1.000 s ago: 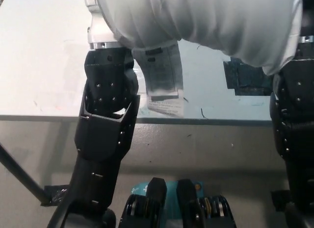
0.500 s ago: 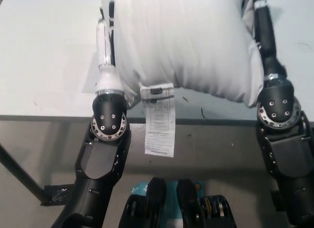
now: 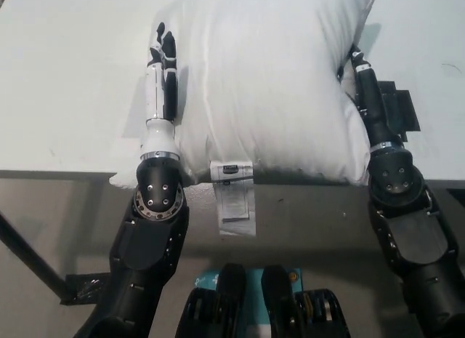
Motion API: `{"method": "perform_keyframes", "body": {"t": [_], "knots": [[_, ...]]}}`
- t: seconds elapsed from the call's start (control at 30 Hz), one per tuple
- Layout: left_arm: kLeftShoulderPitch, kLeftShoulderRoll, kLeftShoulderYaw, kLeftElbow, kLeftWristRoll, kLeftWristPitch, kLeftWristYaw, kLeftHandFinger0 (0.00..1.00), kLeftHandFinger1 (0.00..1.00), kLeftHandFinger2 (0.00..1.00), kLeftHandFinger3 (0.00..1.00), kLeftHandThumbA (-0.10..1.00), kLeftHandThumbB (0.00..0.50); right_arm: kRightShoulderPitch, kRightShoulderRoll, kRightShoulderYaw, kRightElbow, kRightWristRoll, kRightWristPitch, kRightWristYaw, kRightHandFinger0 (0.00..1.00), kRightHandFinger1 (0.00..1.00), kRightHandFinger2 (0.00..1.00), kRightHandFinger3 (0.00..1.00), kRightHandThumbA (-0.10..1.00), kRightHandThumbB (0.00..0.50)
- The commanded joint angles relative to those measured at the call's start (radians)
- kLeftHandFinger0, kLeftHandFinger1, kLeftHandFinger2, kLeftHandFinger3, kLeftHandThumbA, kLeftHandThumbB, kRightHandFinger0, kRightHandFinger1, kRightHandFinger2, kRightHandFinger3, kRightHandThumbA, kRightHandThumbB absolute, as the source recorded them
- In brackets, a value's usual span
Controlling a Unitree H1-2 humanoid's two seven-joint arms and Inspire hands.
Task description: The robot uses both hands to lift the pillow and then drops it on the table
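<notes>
Head view showed me the white pillow (image 3: 269, 83) lying flat on the pale table (image 3: 65, 83), filling the upper middle of the frame. Its near edge sat right at the table's front edge, and a white label (image 3: 236, 200) hung from that edge down over the table's lip, at centre frame.

At the left of the frame I saw the white left hand (image 3: 161, 76) lying along the pillow's left side, fingers stretched out and pointing toward the top of the frame. It was flat against the pillow's edge, touching it or just beside it; I could not tell which. The fingers were straight and slightly apart, not wrapped around anything, so I read it as released.

At the right of the frame the black right hand (image 3: 363, 80) lay along the pillow's right side, with the pillow's bulging edge covering its inner part. I could not tell whether its fingers were spread or curled, nor whether it gripped the fabric.

Just right of that hand, a dark patch (image 3: 401, 109) lay on the table surface. Below the table edge, grey floor (image 3: 312, 222) filled the lower half.
</notes>
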Motion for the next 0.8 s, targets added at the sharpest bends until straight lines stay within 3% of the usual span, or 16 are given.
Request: {"method": "perform_keyframes", "body": {"t": [0.0,0.13,0.2,0.27,0.33,0.5,0.53,0.63,0.7,0.77], "knots": [[-0.050,-0.022,-0.015,0.005,-0.001,-0.089,-0.034,1.00,1.00,1.00,1.00,1.00,0.003,-0.068,0.035,0.018,-0.007,0.018,-0.119,0.058,1.00,1.00,1.00,1.00,1.00,0.306],[-0.078,0.011,-0.026,0.106,0.042,-0.119,-0.010,1.00,1.00,1.00,1.00,1.00,0.054,-0.079,0.026,0.020,0.007,0.019,-0.118,0.070,1.00,1.00,1.00,1.00,1.00,0.294],[-0.081,0.012,-0.026,0.115,0.042,-0.127,-0.009,1.00,1.00,1.00,1.00,1.00,0.055,-0.080,0.026,0.019,0.009,0.018,-0.119,0.071,1.00,1.00,1.00,1.00,1.00,0.293],[-0.101,0.053,-0.048,0.183,0.087,-0.147,0.005,1.00,1.00,1.00,1.00,1.00,0.016,-0.095,0.003,0.025,-0.011,0.005,-0.078,0.086,1.00,1.00,1.00,1.00,1.00,0.282],[-0.107,0.078,-0.061,0.206,0.107,-0.130,0.013,1.00,1.00,1.00,1.00,1.00,0.033,-0.102,-0.020,0.029,-0.024,-0.006,-0.057,0.097,1.00,1.00,1.00,1.00,1.00,0.288],[-0.129,0.112,-0.069,0.234,0.106,-0.138,0.007,1.00,1.00,1.00,1.00,1.00,0.047,-0.125,-0.084,0.034,-0.037,-0.015,-0.060,0.133,1.00,1.00,1.00,1.00,1.00,0.335],[-0.134,0.118,-0.066,0.236,0.102,-0.146,0.010,1.00,1.00,1.00,1.00,1.00,0.051,-0.128,-0.102,0.028,-0.044,-0.004,-0.050,0.150,1.00,1.00,1.00,1.00,1.00,0.375],[-0.139,0.136,-0.062,0.221,0.082,-0.149,0.004,1.00,1.00,1.00,1.00,1.00,0.045,-0.124,-0.154,0.023,-0.055,0.009,-0.051,0.194,1.00,1.00,1.00,1.00,1.00,0.326],[-0.134,0.152,-0.068,0.198,0.085,-0.149,-0.004,1.00,1.00,1.00,1.00,1.00,0.046,-0.116,-0.186,0.016,-0.048,0.011,-0.063,0.208,1.00,1.00,1.00,1.00,1.00,0.329],[-0.124,0.168,-0.073,0.169,0.088,-0.149,-0.016,1.00,1.00,1.00,1.00,1.00,0.018,-0.103,-0.226,0.013,-0.033,0.001,-0.100,0.213,1.00,1.00,1.00,1.00,1.00,0.364]]}}
